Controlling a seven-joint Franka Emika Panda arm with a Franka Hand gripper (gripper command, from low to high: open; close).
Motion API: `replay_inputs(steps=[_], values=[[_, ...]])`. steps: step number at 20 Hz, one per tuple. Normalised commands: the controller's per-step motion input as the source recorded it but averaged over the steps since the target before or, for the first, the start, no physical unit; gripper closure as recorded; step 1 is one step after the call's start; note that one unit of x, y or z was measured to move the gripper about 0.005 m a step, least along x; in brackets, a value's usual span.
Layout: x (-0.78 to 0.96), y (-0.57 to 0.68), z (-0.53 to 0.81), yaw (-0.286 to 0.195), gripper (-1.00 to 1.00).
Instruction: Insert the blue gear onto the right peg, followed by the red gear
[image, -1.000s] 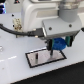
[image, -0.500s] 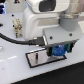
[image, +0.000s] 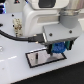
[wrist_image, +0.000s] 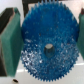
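You are working over a pale, glossy white surface (image: 12, 67) in a bright, blurred room, and at the exterior view's far left there is only an indistinct pale fixture and a black cable (image: 15, 36) looping toward the arm. Moving right, the rectangular black-edged plate (image: 35, 59) lies flat on the surface, nearer the middle of the scene. Right of that, above the plate's right end, the arm's white body carries the tool (image: 59, 48) low over the plate. The tool is clamped on the blue gear (wrist_image: 47, 42): in the wrist view its teal fingers (wrist_image: 10, 40) press against the gear's toothed rim on both sides. A small dark round spot sits in the gear's hub hole; it may be the right peg (wrist_image: 48, 47) showing through, though you cannot confirm how far the gear has seated. By my reading, the first insertion is under way and not yet released. The red gear is not visible in either view, so its pickup and placement remain to be done.
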Motion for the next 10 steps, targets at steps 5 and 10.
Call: replay_inputs(steps=[5, 10], values=[[0.07, -0.11, 0.10, 0.000, 1.00], [0.11, -0.20, 0.02, 0.000, 1.00]])
